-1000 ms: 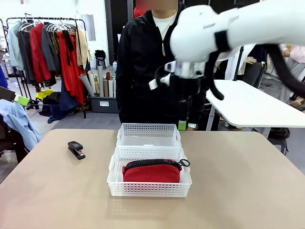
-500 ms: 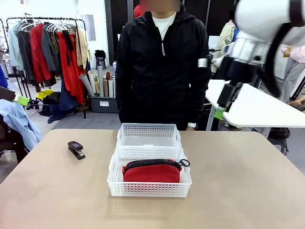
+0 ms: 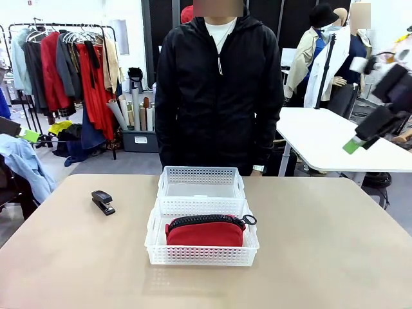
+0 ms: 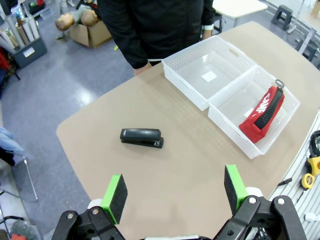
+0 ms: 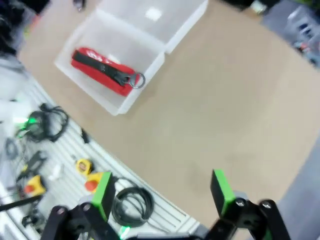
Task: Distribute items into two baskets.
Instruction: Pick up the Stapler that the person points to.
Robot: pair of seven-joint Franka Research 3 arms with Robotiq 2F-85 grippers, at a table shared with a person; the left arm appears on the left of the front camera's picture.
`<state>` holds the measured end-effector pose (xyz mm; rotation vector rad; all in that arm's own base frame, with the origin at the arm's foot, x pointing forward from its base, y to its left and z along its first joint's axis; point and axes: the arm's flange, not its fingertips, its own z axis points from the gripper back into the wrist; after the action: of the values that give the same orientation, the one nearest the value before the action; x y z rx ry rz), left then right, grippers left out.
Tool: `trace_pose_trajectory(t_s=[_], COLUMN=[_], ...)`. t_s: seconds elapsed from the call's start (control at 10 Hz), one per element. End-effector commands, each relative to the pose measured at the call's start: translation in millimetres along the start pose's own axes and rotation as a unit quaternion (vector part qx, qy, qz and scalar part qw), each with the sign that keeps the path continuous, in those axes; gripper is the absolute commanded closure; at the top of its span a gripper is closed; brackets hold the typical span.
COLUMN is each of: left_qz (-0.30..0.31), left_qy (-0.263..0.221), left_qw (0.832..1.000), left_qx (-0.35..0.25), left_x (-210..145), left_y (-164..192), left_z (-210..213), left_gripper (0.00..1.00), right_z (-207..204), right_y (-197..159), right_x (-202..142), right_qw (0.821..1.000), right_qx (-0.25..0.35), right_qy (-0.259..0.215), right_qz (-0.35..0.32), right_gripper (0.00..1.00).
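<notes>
Two white baskets stand end to end in the middle of the counter in the front view, their short walls touching. The near basket holds the red pouch, which lies lengthwise with its black zipper up and the pull loop at its right end. The far basket shows a bare floor with a small white label. The stapler lies flat on the counter at the middle left of the frame, well apart from both baskets. A person in a black jacket stands behind the counter's far edge, at top centre.

In the left wrist view the left hand rises from the bottom edge, its green pads spread wide with nothing between them. It hangs above the bare counter, and the stapler sits higher in that frame.

In the right wrist view the right hand is likewise wide open and has hold of nothing. The picture is blurred, but it seems to hover over the counter's edge, with the baskets at the upper left.
</notes>
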<state>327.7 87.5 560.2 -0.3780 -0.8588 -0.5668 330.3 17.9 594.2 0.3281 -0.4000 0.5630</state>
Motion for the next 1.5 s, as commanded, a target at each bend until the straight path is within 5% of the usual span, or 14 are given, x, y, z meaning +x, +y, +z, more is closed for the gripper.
trace_pose_trajectory(t_s=[0.0,0.5,1.0,1.1,1.4], left_qz=[-0.003,-0.003,-0.003,-0.003,-0.003], left_qy=[-0.005,-0.005,-0.005,-0.005,-0.005], left_qw=[1.000,1.000,1.000,1.000,1.000], left_qx=[-0.007,-0.007,-0.007,-0.007,-0.007], left_x=[-0.5,-0.5,-0.5,-0.5,-0.5], left_y=[0.4,0.4,0.4,0.4,0.4], left_z=[-0.9,-0.9,-0.9,-0.9,-0.9], left_gripper=[0.00,0.00,0.00,0.00,0.00], right_z=[-3.7,6.2,7.1,15.2,15.2], right_y=[-14.2,-71.3,-72.7,-78.6,-78.6], right_x=[-20.0,-56.1,-71.6,-69.6,-69.6], right_qw=[0.998,0.994,0.989,0.993,0.993], right_qx=[0.009,0.044,0.056,0.048,0.048], right_qy=[-0.050,-0.099,-0.137,-0.103,-0.103], right_qz=[-0.024,-0.021,-0.011,-0.035,-0.035], right_gripper=[0.00,0.00,0.00,0.00,0.00])
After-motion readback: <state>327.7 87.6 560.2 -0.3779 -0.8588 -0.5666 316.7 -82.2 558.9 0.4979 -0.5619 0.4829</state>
